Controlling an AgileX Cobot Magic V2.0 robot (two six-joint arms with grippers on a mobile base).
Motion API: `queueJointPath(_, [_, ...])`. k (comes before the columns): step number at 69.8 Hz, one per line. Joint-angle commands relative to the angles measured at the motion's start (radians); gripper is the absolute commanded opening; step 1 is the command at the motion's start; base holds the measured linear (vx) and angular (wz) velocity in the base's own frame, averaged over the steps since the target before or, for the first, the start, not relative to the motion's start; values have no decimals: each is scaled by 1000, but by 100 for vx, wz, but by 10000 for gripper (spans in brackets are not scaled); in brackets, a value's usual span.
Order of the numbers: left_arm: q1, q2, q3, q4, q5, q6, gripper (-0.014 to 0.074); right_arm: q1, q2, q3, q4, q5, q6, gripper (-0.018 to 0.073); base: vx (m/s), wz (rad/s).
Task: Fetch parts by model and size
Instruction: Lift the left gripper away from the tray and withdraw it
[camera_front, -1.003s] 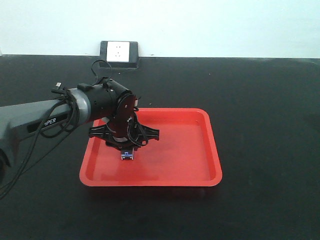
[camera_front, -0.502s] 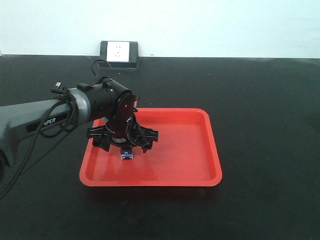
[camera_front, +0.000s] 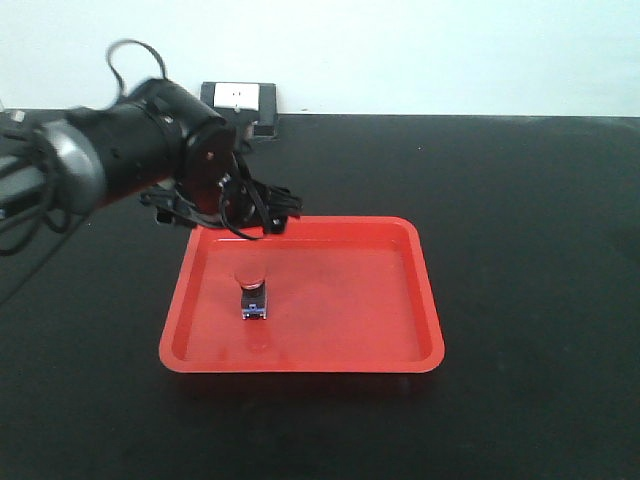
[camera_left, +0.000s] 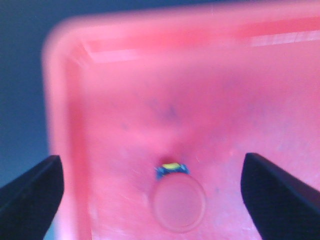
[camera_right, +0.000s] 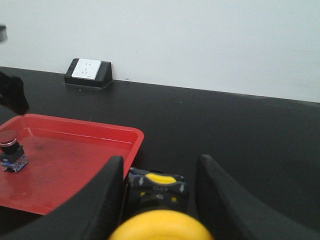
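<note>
Now red switch (camera_front: 252, 292) in tray (camera_front: 350, 300), L hand (camera_left: 150, 160) spread above, R hand (camera_right: 159, 172) prob. pinching yellow switch (camera_right: 157, 225), socket (camera_front: 238, 98) behind.

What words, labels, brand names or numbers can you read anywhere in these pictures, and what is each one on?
No text is legible in any view.
Yellow-capped switch: pale markings on its black collar, too blurred to read.
Wall socket: only the plug holes show, no lettering.

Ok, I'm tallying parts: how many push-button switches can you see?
2. The red-capped switch stands in the red tray; the yellow-capped switch is held in the right gripper. More may lie out of view.
</note>
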Motion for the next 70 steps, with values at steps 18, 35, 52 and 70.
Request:
queueJointPath(18, [-4,-190,-27,145,5,44,473,-6,16,-29,-11,-79,-8,-2,0,0])
queueJointPath(35, [47,-310,125,208,-50,46,167,-6,16,-29,-11,-80,-8,-2,0,0])
queueJointPath(52, [138,-547,411,235,-246,47,-8,-6,16,-29,-11,-80,-8,-2,0,0])
queueJointPath(70, [155,-820,685,343,-424,46,-8,-6,16,-29,-11,-80,-8,-2,0,0])
